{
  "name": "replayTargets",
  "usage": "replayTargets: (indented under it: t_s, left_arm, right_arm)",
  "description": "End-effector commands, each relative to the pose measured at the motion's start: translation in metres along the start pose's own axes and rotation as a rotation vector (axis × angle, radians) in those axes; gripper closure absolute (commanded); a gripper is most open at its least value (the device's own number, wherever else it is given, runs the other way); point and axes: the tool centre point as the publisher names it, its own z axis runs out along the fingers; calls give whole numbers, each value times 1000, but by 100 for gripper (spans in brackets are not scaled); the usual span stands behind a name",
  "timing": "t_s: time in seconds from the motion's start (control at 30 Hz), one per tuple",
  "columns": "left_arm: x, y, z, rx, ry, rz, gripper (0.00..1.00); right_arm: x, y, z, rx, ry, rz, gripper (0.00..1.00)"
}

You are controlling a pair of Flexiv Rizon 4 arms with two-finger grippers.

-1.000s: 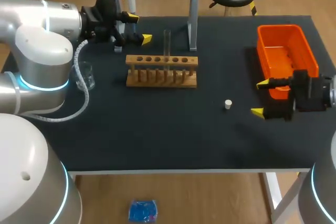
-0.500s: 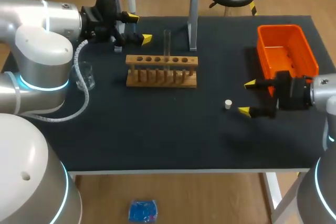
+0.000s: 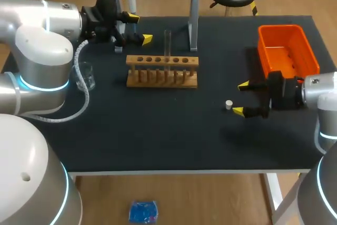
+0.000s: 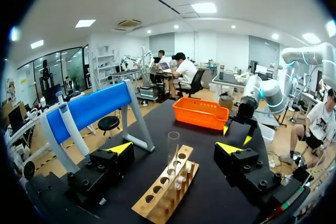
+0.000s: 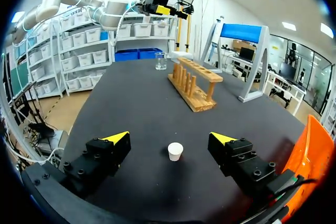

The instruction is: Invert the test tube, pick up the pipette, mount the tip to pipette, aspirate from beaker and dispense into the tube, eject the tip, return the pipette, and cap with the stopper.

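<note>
White plastic stopper (image 5: 175, 151): you find it standing upright on the black table (image 3: 158, 140), just ahead of your right gripper (image 3: 240, 98), whose fingers are spread wide and clear of it. The clear glass test tube (image 3: 167, 43) stands in the wooden rack (image 3: 162, 71), long axis vertical. Your left gripper (image 3: 139, 28), fingers also wide, holds nothing beyond the rack's left end.

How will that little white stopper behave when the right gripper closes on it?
The stopper looks small and light, so an off-centre finger would probably nudge it along the table. It seems to taper toward its base, so it may tip and roll. It sits ahead of the open right gripper, roughly centred.
</note>
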Motion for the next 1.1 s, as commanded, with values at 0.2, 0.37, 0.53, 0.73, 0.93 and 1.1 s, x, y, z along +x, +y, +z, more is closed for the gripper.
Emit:
replayTargets:
  t_s: [0.2,0.37,0.53,0.73,0.93,1.1]
  left_arm:
    - [0,0,0,-1,1,-1,0]
    - [0,0,0,-1,1,-1,0]
    - [0,0,0,-1,1,-1,0]
    - [0,0,0,-1,1,-1,0]
    - [0,0,0,-1,1,-1,0]
    - [0,0,0,-1,1,-1,0]
  right_arm:
    - [-6,-7,22,-9,13,1,0]
    - [-9,-12,31,5,25,20,0]
    - [-9,-16,36,17,32,31,11]
    - [-11,-19,38,25,34,37,23]
    - [-11,-19,39,30,34,41,25]
    - [-11,-19,43,33,36,38,31]
